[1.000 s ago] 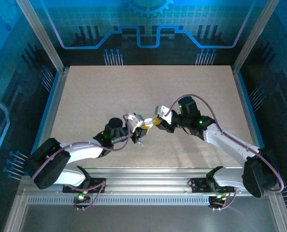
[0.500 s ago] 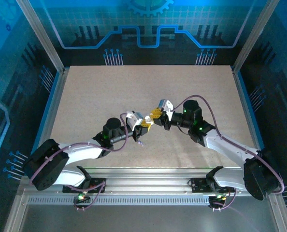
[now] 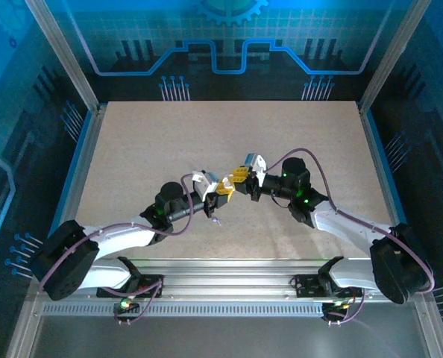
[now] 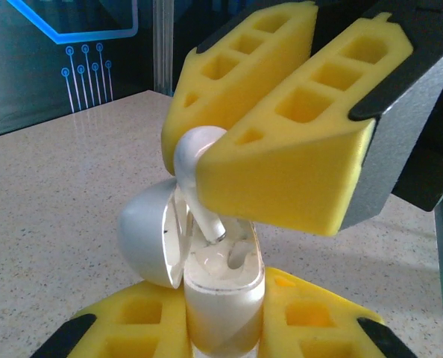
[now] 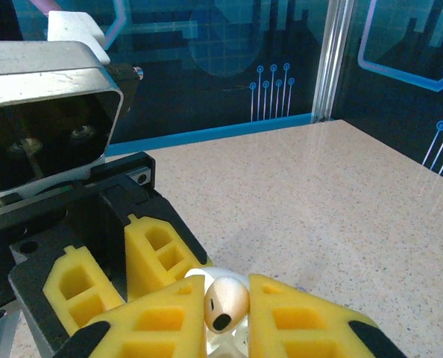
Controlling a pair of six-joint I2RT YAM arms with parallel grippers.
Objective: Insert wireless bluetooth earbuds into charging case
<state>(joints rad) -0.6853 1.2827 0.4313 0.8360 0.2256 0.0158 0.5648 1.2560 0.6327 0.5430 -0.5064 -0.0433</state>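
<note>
In the left wrist view a white charging case (image 4: 225, 302) stands upright between the yellow foam fingers of my left gripper (image 4: 225, 317), which is shut on it. Its lid (image 4: 147, 239) hangs open to the left. From above, my right gripper (image 4: 206, 149) is shut on a white earbud (image 4: 195, 160), whose stem tip reaches into the case's open top. The right wrist view shows the earbud's round head (image 5: 225, 302) pinched in my right gripper (image 5: 225, 309), with the left gripper's fingers (image 5: 151, 250) just behind. From overhead the left gripper (image 3: 221, 190) and right gripper (image 3: 238, 179) meet mid-table.
A tiny pale lavender bud (image 3: 217, 221) lies on the speckled beige table (image 3: 229, 134) just in front of the left gripper. Blue-lit walls and metal posts (image 3: 61, 52) ring the table. The arms' bases sit on the rail (image 3: 229, 287) at the near edge.
The right wrist has turned and both grippers have risen a little. The left arm has shifted slightly. Both grips are unchanged.
</note>
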